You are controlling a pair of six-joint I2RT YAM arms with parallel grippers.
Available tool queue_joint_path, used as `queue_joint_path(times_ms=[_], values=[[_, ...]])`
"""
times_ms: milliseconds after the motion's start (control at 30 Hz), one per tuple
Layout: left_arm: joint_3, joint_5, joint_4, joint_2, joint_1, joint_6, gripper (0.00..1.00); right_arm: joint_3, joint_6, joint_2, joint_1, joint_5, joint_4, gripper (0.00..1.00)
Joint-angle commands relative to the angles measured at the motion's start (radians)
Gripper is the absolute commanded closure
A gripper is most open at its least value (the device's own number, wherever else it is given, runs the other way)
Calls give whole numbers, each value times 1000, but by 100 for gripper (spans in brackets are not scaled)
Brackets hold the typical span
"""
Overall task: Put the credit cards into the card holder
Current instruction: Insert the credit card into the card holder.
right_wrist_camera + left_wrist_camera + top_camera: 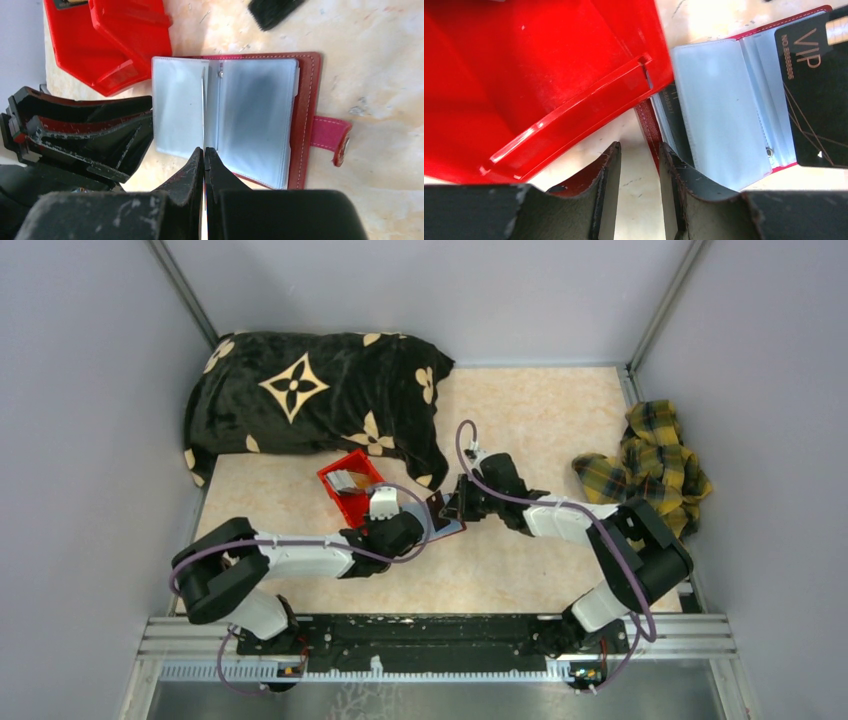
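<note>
Right gripper [204,160] pressed together on card [816,100]; card judged thin, stiff, slick, best pinched by short edge. Wallet [305,100] sleeves judged soft, floppy; cover to be pinned. Left gripper [640,150] spread, empty.

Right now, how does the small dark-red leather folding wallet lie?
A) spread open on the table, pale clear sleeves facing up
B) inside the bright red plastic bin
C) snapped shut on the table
A: the dark-red leather wallet lies spread open on the table, its pale sleeves facing up and its snap tab unfastened, beside the red plastic bin.
</note>
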Motion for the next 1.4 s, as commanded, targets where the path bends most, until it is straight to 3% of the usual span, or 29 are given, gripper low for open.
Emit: queue_joint_path(times_ms=[0,467,1367], values=[[12,57,8,73,-3,78,60,8,-22,-35,-35,-35,59,100],[66,89,122,143,-3,216,58,-18,-13,25,-86,-89,121,100],[62,98,124,161,-2,207,59,-83,18,96,-126,-116,231,100]])
